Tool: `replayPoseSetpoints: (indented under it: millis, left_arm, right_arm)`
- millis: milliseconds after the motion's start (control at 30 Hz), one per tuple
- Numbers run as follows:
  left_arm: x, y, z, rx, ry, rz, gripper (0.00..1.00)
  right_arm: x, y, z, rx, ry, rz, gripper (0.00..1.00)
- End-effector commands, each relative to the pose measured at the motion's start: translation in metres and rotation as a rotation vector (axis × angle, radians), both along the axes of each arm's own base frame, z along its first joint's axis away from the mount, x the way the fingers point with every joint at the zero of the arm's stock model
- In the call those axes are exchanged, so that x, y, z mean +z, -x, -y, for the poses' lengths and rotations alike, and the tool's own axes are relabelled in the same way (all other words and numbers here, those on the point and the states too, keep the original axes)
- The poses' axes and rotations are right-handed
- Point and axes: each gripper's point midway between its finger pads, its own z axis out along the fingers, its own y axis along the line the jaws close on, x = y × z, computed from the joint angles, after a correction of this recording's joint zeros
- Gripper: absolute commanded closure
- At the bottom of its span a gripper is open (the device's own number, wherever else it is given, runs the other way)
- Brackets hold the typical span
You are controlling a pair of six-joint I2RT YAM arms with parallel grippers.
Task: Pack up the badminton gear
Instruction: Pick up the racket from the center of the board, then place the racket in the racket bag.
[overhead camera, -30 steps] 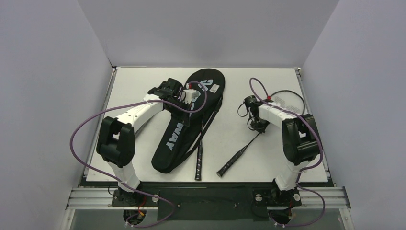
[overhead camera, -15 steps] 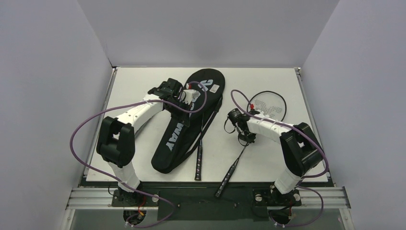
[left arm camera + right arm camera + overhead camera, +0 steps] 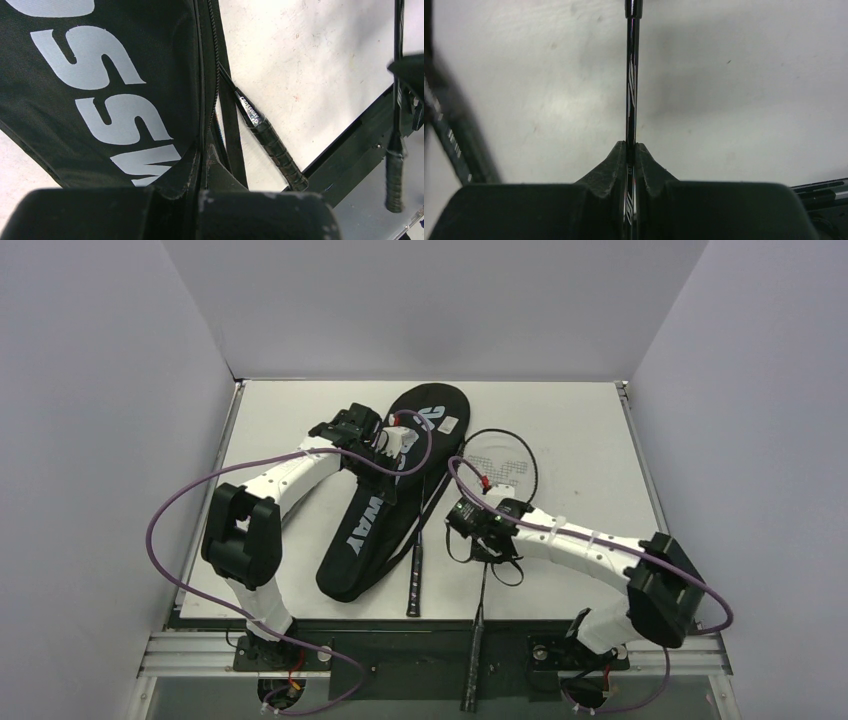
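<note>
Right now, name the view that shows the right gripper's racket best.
Top external: the whole racket, head to handle, clamped in the right gripper. Right wrist shows only shaft between fingers; left wrist only its handle end.

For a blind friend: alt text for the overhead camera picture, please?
The right gripper pinches a badminton racket by its shaft beside a black racket bag, whose edge the left gripper grips. A second racket's handle pokes out.

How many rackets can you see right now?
2. One racket is clamped by its shaft in the right gripper, handle overhanging the table. The other racket shows only handle and shaft beside the bag, head hidden.
</note>
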Motion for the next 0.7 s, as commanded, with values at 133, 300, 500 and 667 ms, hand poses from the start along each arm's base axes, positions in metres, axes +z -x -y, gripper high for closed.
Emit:
replayPoseSetpoints:
  millis: [133,300,500,667]
  left_arm:
    - [0.031,-0.017,0.011,0.005,0.078,0.088,1.0]
    - [0.035,-0.019,0.014,0.015,0.09,0.094,1.0]
    - [0.036,-0.019,0.014,0.016,0.093,0.091,1.0]
    - [0.038,-0.018,0.014,0.01,0.089,0.09,1.0]
  right_arm:
    - [0.018,0.08,-0.024,0.268,-0.089,-0.136,1.0]
    - [0.02,0.103,-0.045,0.393,-0.089,-0.19,1.0]
    - [0.021,0.104,-0.065,0.471,-0.045,-0.21,1.0]
    - [0.031,0.085,-0.082,0.511,-0.008,-0.178,1.0]
